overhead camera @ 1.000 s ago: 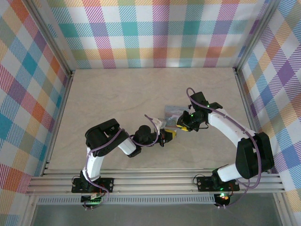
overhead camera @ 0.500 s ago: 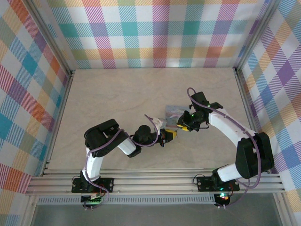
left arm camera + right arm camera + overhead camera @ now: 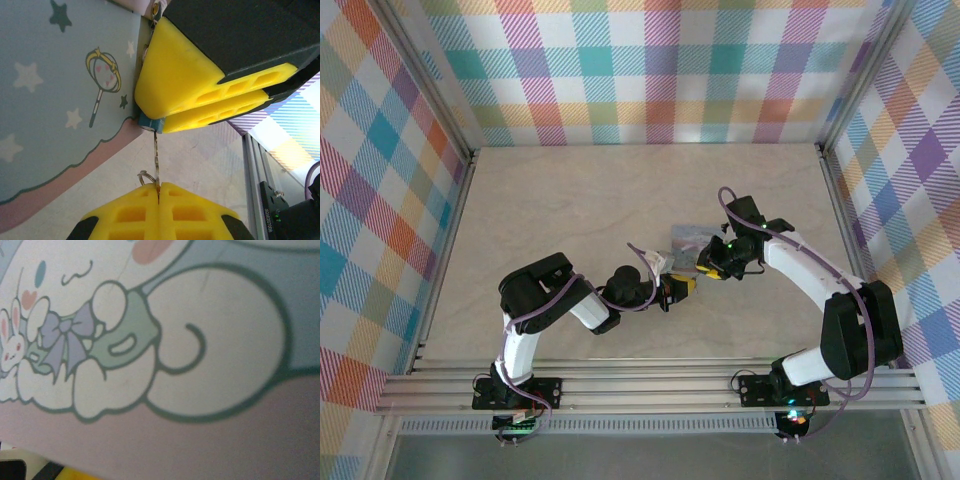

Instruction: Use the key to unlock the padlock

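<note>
Yellow-tipped grippers meet just toward 3 o'clock from the middle of the pale table point(image 3: 550, 200), seen from above. The left gripper point(image 3: 684, 286) reaches in from 8 o'clock and the right gripper point(image 3: 704, 264) from 4 o'clock. A pale blue-grey box or board lies just beyond them at 12 o'clock. The key is too small to make out from this height.

From the left wrist, the left gripper point(image 3: 159, 186) sits at 6 o'clock with its jaws pressed together on the key point(image 3: 156, 160), a thin metal sliver pointing straight to 12 o'clock. A small wire ring point(image 3: 144, 176) hangs by its base. The key's tip meets the small teal padlock. The right gripper point(image 3: 152, 117), entering from 2 o'clock, appears clamped on the padlock. The box or board spreads toward 9 o'clock, printed with stars and a wand above a pink band.

From the right wrist, the box or board is close to the lens, showing a cartoon figure with a lilac bow. A sliver of the right gripper's own fingers point(image 3: 75, 474) shows at 7 o'clock.

Judged from these views, the key is picked up, the lock is steadied and the two are lined up. Whether the blade is seated cannot be told. Pushing it home, turning it and freeing the lock appear to remain.
</note>
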